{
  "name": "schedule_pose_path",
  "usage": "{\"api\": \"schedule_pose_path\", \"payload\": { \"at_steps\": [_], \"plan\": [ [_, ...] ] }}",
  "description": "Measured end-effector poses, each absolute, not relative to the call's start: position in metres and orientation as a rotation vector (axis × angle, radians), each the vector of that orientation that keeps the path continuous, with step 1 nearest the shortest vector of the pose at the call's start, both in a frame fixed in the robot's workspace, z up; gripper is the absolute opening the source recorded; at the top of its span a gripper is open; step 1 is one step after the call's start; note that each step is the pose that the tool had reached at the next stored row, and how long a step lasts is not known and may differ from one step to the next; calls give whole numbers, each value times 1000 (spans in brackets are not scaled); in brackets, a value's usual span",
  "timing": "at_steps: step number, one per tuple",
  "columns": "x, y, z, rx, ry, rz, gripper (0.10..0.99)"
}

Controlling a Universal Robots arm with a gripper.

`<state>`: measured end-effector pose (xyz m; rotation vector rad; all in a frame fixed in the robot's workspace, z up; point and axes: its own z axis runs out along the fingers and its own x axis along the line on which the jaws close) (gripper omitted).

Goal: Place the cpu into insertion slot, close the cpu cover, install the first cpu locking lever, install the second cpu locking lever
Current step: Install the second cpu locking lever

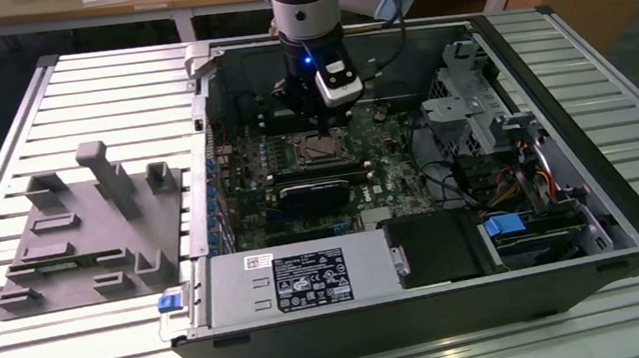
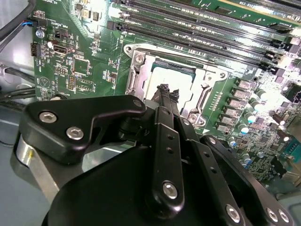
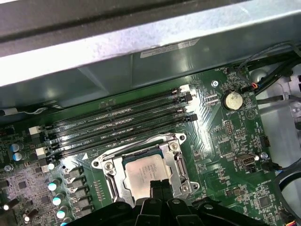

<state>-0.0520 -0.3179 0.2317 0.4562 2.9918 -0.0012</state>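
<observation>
Hanging over the open computer case (image 1: 414,179) on the slatted table (image 1: 77,97), the arm (image 1: 303,5) points its gripper (image 1: 316,118) down at the motherboard (image 1: 297,190), right above the slot (image 1: 323,149). In both wrist views the two thin black fingers (image 2: 164,94) are pressed together with nothing between them, their tips just over the cpu (image 3: 143,175). The cpu sits flat inside the slot (image 3: 146,172), its silver-grey top showing through the square window of the cover (image 3: 176,165), which lies down over it. The second wrist view shows the same slot (image 2: 174,84) with the cover (image 2: 141,75) framing the pale chip (image 2: 167,75) beyond the fingertips. I cannot tell whether either locking lever is latched. Four long black memory slots (image 3: 117,125) run beside the slot, and a round coin battery (image 3: 231,100) lies on the green board near them. In the exterior view a black fan block (image 1: 315,193) sits just beside the slot, a silver power supply (image 1: 294,278) fills the near edge of the case, and a grey fixture block (image 1: 89,227) stands on the table at the exterior view's left.
</observation>
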Motion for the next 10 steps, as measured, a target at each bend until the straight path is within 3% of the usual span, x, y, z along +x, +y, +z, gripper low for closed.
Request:
{"api": "schedule_pose_path", "payload": {
  "at_steps": [10],
  "plan": [
    [-52, -327, 232, 456, 2992, -1, 102]
  ]
}}
